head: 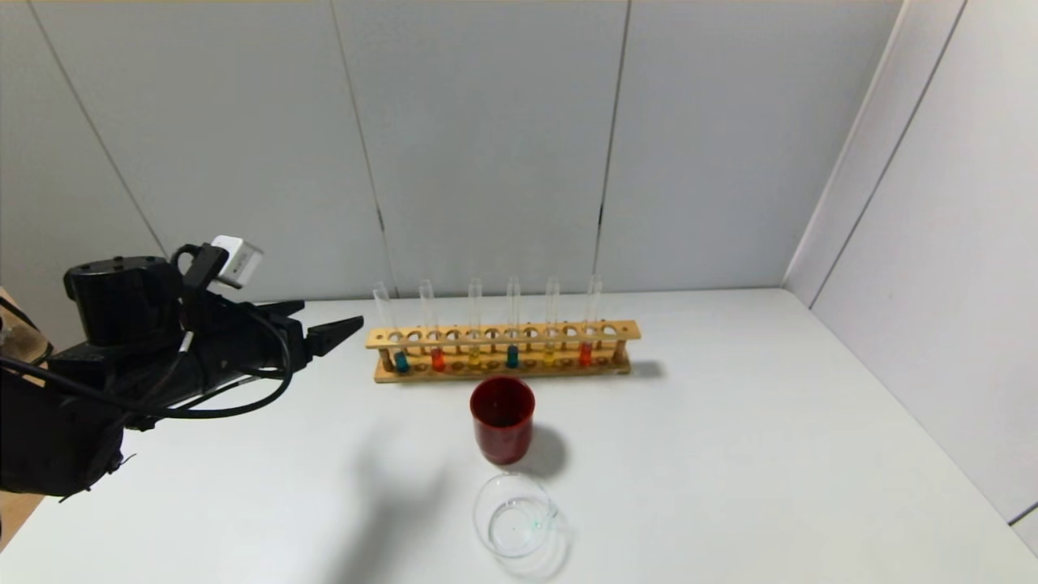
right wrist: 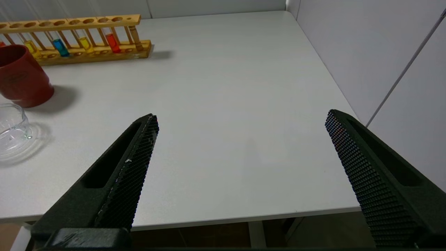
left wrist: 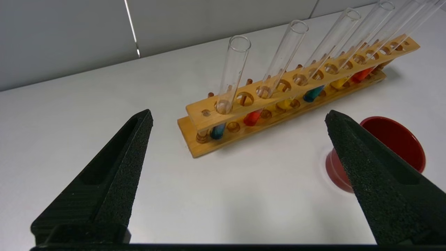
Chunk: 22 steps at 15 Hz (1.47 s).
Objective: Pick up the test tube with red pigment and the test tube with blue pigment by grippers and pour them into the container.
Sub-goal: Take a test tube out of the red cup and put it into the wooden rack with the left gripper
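A wooden rack [head: 503, 350] holds several tubes. Two have teal-blue liquid [head: 401, 361] [head: 512, 357] and two have red liquid [head: 438, 359] [head: 585, 354]. The clear glass container [head: 515, 515] sits near the front, in front of the red cup. My left gripper [head: 331, 315] is open and empty, in the air left of the rack's left end. In the left wrist view the left gripper [left wrist: 239, 112] faces the nearest blue tube [left wrist: 218, 130] and red tube [left wrist: 252, 118]. My right gripper [right wrist: 240, 118] is open and empty over the table's front right edge, out of the head view.
An opaque dark-red cup [head: 503, 418] stands between the rack and the container. Yellow-liquid tubes [head: 474, 354] sit among the others. Walls close in behind and on the right. The right wrist view shows the rack [right wrist: 87, 55], the cup [right wrist: 22, 82] and the container [right wrist: 12, 129].
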Each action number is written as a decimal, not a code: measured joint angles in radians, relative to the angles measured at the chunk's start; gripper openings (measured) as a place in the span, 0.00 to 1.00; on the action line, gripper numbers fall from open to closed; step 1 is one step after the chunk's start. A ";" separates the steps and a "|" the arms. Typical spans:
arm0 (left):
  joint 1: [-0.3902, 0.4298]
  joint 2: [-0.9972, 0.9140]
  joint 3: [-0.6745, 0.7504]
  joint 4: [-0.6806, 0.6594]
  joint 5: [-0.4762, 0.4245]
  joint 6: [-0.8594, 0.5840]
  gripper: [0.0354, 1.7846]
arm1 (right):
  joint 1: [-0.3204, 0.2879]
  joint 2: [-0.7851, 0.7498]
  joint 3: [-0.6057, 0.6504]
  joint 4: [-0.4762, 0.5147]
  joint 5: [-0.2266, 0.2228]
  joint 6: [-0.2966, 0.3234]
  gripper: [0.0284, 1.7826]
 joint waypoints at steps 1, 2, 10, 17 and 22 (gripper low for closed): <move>-0.011 0.026 0.000 -0.033 0.001 0.000 0.98 | 0.000 0.000 0.000 0.000 0.000 0.000 0.98; -0.026 0.054 -0.002 -0.062 0.004 0.000 0.98 | 0.000 0.000 0.000 0.000 0.000 0.000 0.98; -0.077 0.228 -0.106 -0.105 0.051 0.001 0.98 | 0.000 0.000 0.000 0.000 0.000 0.000 0.98; -0.078 0.343 -0.238 -0.097 0.063 -0.001 0.98 | 0.000 0.000 0.000 0.000 0.000 0.000 0.98; -0.078 0.386 -0.285 -0.082 0.064 -0.001 0.98 | 0.000 0.000 0.000 0.000 0.000 0.000 0.98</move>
